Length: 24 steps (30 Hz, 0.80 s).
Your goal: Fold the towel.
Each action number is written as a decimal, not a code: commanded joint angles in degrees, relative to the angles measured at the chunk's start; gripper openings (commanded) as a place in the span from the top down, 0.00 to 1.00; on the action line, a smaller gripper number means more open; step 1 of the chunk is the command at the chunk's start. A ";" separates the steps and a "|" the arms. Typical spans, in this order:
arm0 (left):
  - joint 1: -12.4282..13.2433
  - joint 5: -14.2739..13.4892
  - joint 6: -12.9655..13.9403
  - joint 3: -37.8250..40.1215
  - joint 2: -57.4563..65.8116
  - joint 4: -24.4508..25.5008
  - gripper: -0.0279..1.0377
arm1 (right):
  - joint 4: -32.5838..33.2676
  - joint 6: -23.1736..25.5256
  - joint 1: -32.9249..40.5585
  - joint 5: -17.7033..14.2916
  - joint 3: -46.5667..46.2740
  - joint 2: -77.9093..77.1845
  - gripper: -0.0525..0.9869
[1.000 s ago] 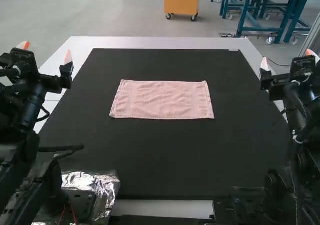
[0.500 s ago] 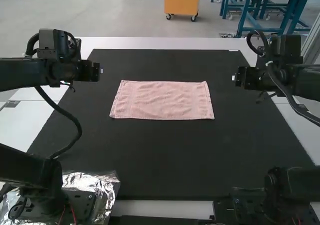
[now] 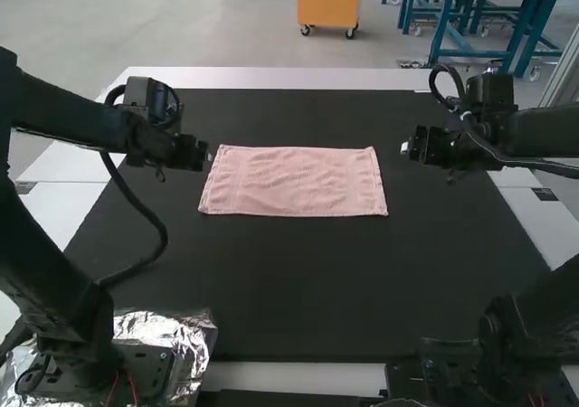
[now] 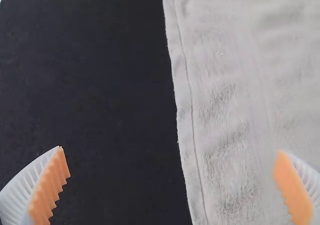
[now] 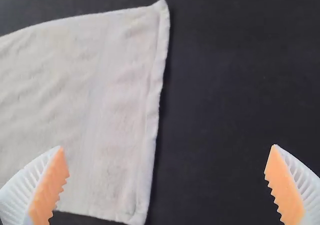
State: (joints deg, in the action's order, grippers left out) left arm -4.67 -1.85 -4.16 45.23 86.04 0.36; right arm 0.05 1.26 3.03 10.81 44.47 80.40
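A robotics lab or workshop, by the look of its equipment: two black jointed arms, the left arm and the right arm, stand at a white table covered by a broad black mat. A thick black cable loops beside the left arm, while thin red wires and crumpled silver foil show near its base.

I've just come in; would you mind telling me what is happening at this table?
Two robot arms are set to fold a pink towel, which lies spread on a black mat. The left gripper and right gripper are open at its two short ends, with nothing held yet.
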 commanded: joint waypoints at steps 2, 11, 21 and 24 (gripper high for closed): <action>0.10 -1.32 -0.93 3.19 3.70 -2.03 0.08 | -1.64 -0.47 1.54 1.14 2.38 5.91 0.08; 0.10 -1.76 -1.02 8.29 12.40 -4.49 0.07 | -7.17 -2.66 4.80 0.09 6.16 16.10 0.08; 0.01 -1.84 -1.02 14.88 21.63 -6.78 0.07 | -8.84 -5.65 4.97 -0.44 15.12 27.88 0.08; 0.27 -1.84 -1.02 16.91 24.53 -6.86 0.07 | -8.76 -6.71 4.97 -0.44 18.20 31.22 0.08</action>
State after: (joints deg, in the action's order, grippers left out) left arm -4.67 -3.07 -4.40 59.68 108.86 -5.96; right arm -8.34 -3.36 7.60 10.94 59.51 109.86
